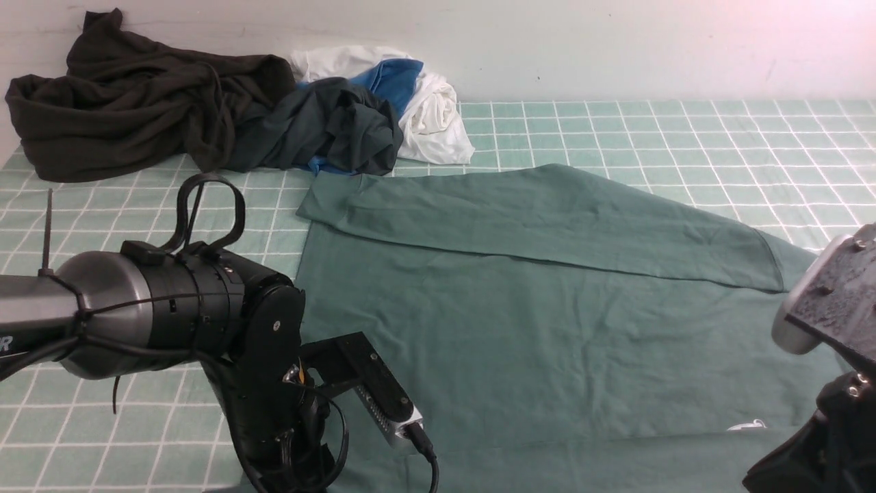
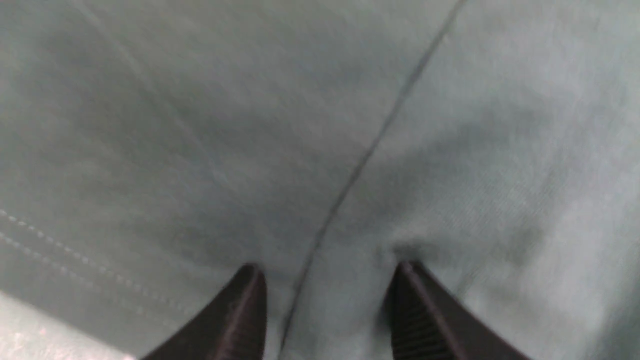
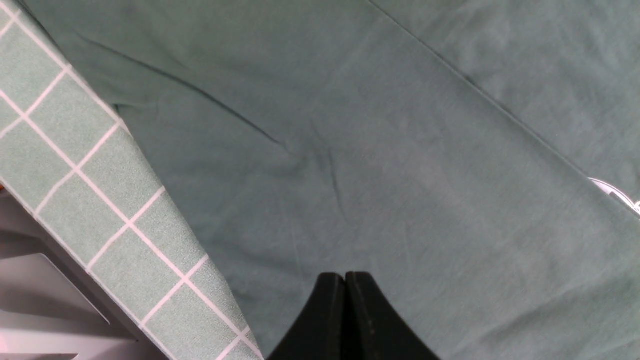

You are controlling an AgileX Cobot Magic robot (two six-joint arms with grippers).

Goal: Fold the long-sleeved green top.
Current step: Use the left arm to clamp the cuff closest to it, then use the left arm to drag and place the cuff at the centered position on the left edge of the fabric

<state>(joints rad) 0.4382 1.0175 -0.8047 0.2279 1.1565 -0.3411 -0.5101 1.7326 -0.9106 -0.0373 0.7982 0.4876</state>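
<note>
1. Pale green checked tablecloth (image 1: pixel 650 130) covers the table, with a white wall (image 1: pixel 547 41) behind it
2. On it the green long-sleeved top (image 1: pixel 547 329) lies spread flat, one sleeve (image 1: pixel 547 219) folded across its body
3. The left gripper (image 2: pixel 327 285) has its jaws apart, with its tips right at the top. The cloth fills everything ahead of it, and a seam runs between the two fingers (image 2: pixel 245 315). I cannot tell whether they press down
4. The right gripper (image 3: pixel 345 295) has its fingers pressed together, holding nothing. The top lies beneath and ahead of it, with bare tablecloth off to one side and the small white logo (image 3: pixel 615 192) off to the other
5. Far beyond both grippers, by the wall, a dark olive-black garment (image 1: pixel 137 103), a dark teal garment (image 1: pixel 328 127) and white and blue cloth (image 1: pixel 431 109) lie heaped
</note>
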